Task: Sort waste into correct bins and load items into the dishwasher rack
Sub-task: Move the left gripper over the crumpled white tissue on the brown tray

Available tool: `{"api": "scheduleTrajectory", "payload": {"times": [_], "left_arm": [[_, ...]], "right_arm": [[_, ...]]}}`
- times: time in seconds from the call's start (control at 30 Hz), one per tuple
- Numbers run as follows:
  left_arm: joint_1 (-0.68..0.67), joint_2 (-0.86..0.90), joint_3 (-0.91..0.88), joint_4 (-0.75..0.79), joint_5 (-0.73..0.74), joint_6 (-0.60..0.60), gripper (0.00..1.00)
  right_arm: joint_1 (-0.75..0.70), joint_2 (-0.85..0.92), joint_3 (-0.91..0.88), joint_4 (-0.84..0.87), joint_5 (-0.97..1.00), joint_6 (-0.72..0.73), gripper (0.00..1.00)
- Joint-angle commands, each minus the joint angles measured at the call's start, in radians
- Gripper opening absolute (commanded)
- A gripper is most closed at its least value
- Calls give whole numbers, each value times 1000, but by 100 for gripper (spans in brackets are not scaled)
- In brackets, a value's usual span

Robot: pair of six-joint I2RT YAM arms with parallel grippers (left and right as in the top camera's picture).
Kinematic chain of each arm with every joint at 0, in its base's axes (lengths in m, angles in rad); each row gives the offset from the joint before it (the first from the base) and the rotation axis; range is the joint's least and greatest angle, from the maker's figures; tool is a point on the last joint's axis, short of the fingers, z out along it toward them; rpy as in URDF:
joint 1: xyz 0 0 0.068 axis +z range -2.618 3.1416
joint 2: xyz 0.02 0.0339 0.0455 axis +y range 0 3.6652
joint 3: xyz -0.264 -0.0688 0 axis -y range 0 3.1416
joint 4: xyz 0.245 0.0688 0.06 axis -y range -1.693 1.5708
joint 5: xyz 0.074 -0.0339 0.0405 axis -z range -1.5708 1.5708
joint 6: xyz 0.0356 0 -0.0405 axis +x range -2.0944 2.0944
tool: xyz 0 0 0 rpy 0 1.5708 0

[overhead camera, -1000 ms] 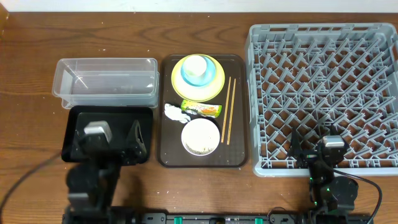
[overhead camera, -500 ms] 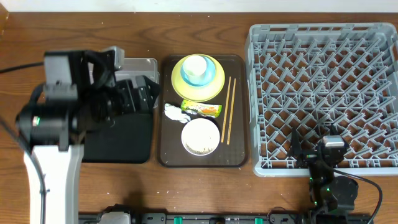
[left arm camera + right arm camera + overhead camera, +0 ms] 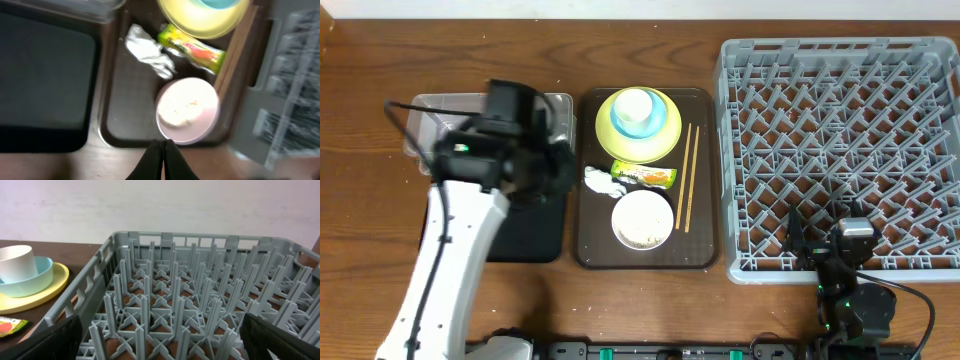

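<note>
Wooden table [image 3: 520, 40]: the tissue [image 3: 148, 50] lies on the brown tray [image 3: 125, 112], at three o'clock from the nearer left gripper [image 3: 162, 157], whose fingers are pressed together and empty. The right gripper [image 3: 160, 335] is spread wide at the rack [image 3: 165, 280].

- Overhead: straight down from far, covering the whole table [image 3: 360, 250].
- Left wrist: faces down, nearer, over the brown serving tray [image 3: 125, 100].
- Right wrist: low, close, level across the dishwasher rack [image 3: 165, 239]; shares the yellow plate [image 3: 45, 291] with both.

Left end effector [image 3: 163, 152] swung over toward brown tray [image 3: 595, 240]; jaws snapped shut
</note>
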Motion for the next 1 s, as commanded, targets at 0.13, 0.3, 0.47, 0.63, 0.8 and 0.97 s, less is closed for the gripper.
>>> {"api": "scheduleTrajectory", "payload": {"times": [0.13, 0.3, 0.47, 0.63, 0.8, 0.97], "left_arm": [[-153, 27, -130, 227, -410, -158, 6], [-159, 100, -163, 344, -429, -177, 17], [-159, 207, -163, 396, -422, -176, 38], [-159, 262, -163, 415, -366, -176, 52], [-159, 267, -163, 415, -359, -175, 52], [-159, 267, -163, 415, -327, -176, 54]], "right_arm": [[3, -4, -1, -5, 3, 6, 99], [3, -4, -1, -5, 3, 6, 99], [3, -4, -1, -5, 3, 6, 99], [3, -4, -1, -4, 3, 6, 99], [3, -4, -1, -5, 3, 6, 99], [3, -4, -1, -5, 3, 6, 99]]}}
